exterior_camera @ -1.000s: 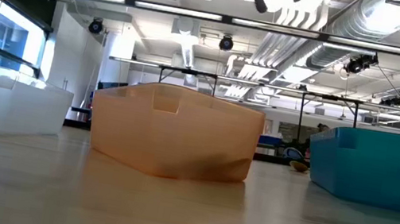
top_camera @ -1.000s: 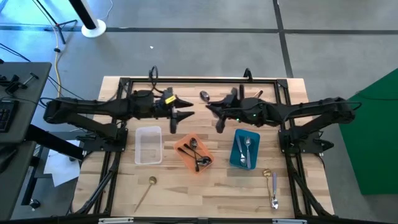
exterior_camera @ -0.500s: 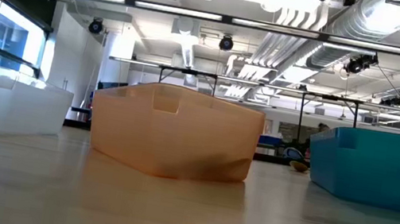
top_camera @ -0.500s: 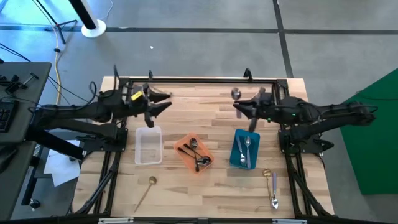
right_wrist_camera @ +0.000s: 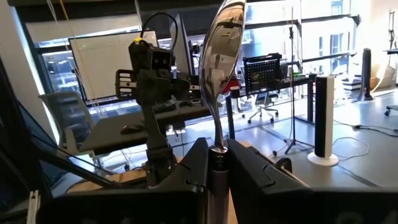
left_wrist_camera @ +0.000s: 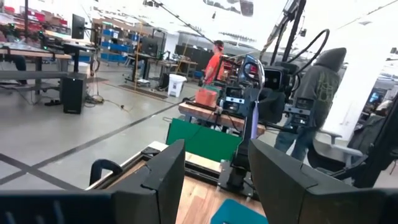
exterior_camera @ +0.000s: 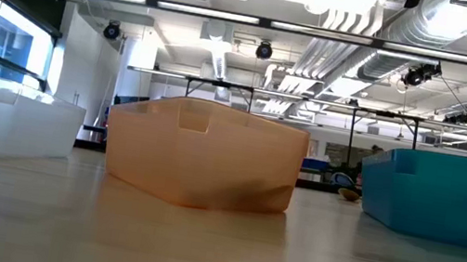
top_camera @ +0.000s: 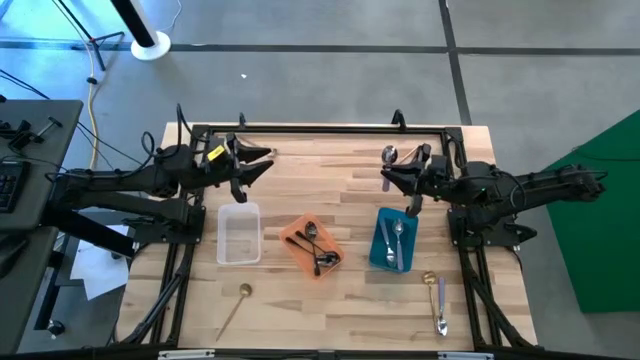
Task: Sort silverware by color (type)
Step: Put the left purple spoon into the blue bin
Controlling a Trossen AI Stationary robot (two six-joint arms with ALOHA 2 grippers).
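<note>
Right gripper (top_camera: 400,178): clamped silver spoon (right_wrist_camera: 222,68), handle sticking out past fingers | Left gripper (top_camera: 258,165): part open, empty, near desk (top_camera: 350,300) rear-left corner

Nothing here can be read — no word, number, brand or sign, on any surface I look over. The small yellow tag (top_camera: 215,153) on my left arm is too small for any print to show (from above it is only a patch of colour). The pale flat screen (right_wrist_camera: 102,62) in the room behind shows faint lines, no legible letters. The grey hooded top (left_wrist_camera: 320,84) of a person standing there bears a dark mark — I cannot make it out.
</note>
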